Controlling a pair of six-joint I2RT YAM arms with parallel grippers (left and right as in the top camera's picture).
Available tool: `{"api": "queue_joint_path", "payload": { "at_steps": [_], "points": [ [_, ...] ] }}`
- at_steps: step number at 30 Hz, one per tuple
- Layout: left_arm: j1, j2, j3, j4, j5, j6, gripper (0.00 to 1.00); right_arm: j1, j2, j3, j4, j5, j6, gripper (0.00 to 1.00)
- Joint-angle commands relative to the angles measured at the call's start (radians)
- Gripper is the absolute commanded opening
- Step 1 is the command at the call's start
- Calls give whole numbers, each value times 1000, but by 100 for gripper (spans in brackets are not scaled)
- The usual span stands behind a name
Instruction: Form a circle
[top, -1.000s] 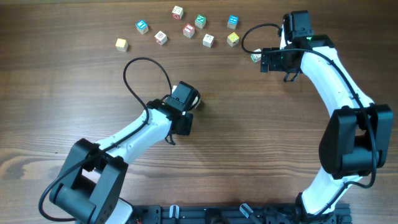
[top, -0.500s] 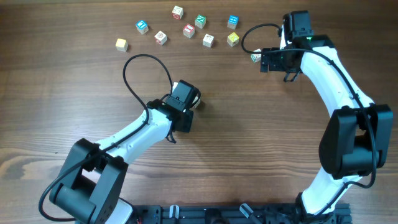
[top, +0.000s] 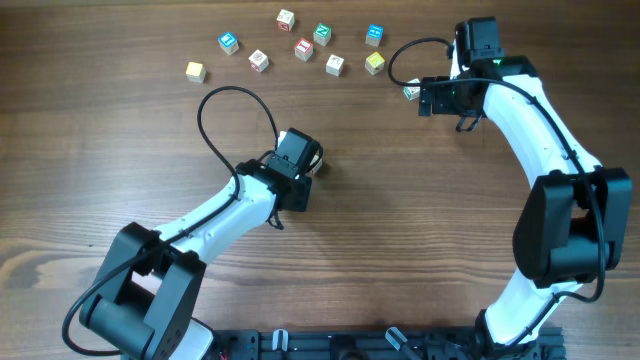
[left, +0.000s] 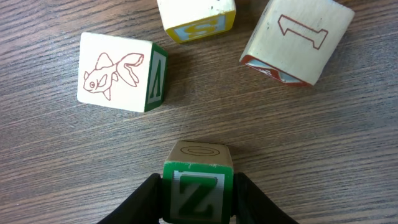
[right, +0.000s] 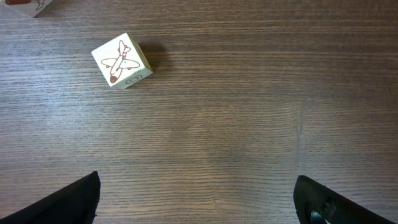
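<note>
Right now my left claw (left: 198, 204) is clenched on the green Z cube (left: 198, 186): one dark finger (left: 144, 200) presses its left side and the other its right. The white Z faces the wrist camera, and the pale top with its oval outline shows above it. I cannot tell whether the cube rests on the wood or hangs just clear of it.

Beyond it, three more cubes stand in a loose arc, each apart from its neighbours and from the Z cube. The goldfish cube (left: 117, 71) is to the left, with a green-framed side turned toward the middle. The S cube (left: 198, 15) sits at the top edge, partly cut off. The cube marked 1 (left: 292, 40) is to the right, tilted askew. They do not make a closed ring.

From overhead, this claw sits near the middle of the table (top: 400, 230), and it hides those cubes.

My right claw (right: 196, 190) stands released, with its fingers wide apart over bare wood. The aeroplane cube (right: 121, 60) lies ahead and to the left, well clear of both fingers.

A scatter of other cubes (top: 304, 48) runs along the far side of the table.
</note>
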Motion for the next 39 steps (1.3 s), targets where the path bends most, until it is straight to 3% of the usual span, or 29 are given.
{"api": "queue_joint_path", "payload": {
  "at_steps": [1,4,7,16,19,24,30,36,37,39],
  "points": [
    [-3,12,-5,2,-8,9,36,3,-20,12,2,-15,-18,100],
    [-3,12,-5,3,-8,9,37,3,-21,12,2,-15,-18,100],
    [-3,12,-5,3,-8,9,59,3,-20,12,2,-15,-18,100],
    [31,-104,110,6,-9,5,63,3,-20,12,2,-15,-18,100],
    [108,-172,169,10,-9,-28,65,3,-20,12,2,-15,-18,100],
    [340,-188,175,18,31,-192,70,3,-20,12,2,-15,-18,100],
    [505,-106,175,10,81,-190,73,3,-20,12,72,-49,-17,100],
    [599,-2,175,12,81,-191,78,3,-20,12,220,-328,82,100],
    [614,23,175,14,82,-191,82,3,-20,12,251,-347,119,97],
    [624,54,175,14,89,-191,84,3,-15,12,281,-315,140,82]
  ]
}}
